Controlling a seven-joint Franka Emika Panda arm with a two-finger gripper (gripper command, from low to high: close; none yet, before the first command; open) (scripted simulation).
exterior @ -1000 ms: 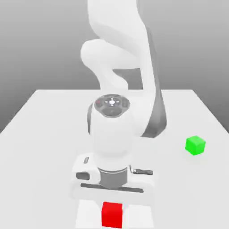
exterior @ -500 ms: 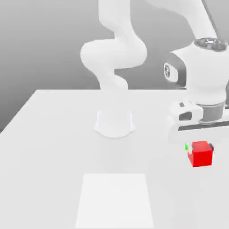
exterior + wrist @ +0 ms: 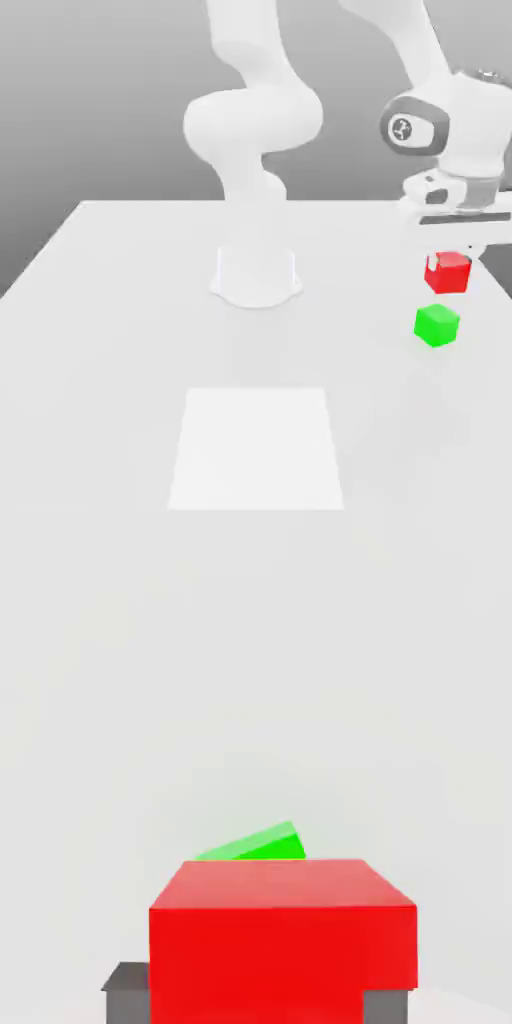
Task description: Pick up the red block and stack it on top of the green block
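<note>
Carrying the red block [image 3: 447, 274] toward a perch on the green block [image 3: 437, 326]

Looking first at the exterior view: reaching over to the exterior view's right with the arm [image 3: 255, 120], pincer [image 3: 453, 259] pointing down, closed only as far as a block's width and gripping the red block between both fingers. Held up clear of the table [image 3: 300, 370], to judge by the gap and the pose. Resting on the table just below the load in this view: the green block, turned with a corner toward the camera, apart from the red one. Lying well away, nearer the camera: a pale flat patch [image 3: 256, 447].

Turning to the hand view: showing the red block large and close, with dark finger pads [image 3: 127, 1002] at its two sides, so apparently a firm hold. Peeking out past the red block's edge: part of the green block, set at an angle to the red one, the rest hidden.

Judging from both: in the middle of the transfer, pickup done, stacking not yet. Needs lining up over the green block next, probably with a slight turn of the wrist to match faces, then a straight, slow descent. Best to let go only after full, flat contact; off-centre, could tip or nudge the lower block.
</note>
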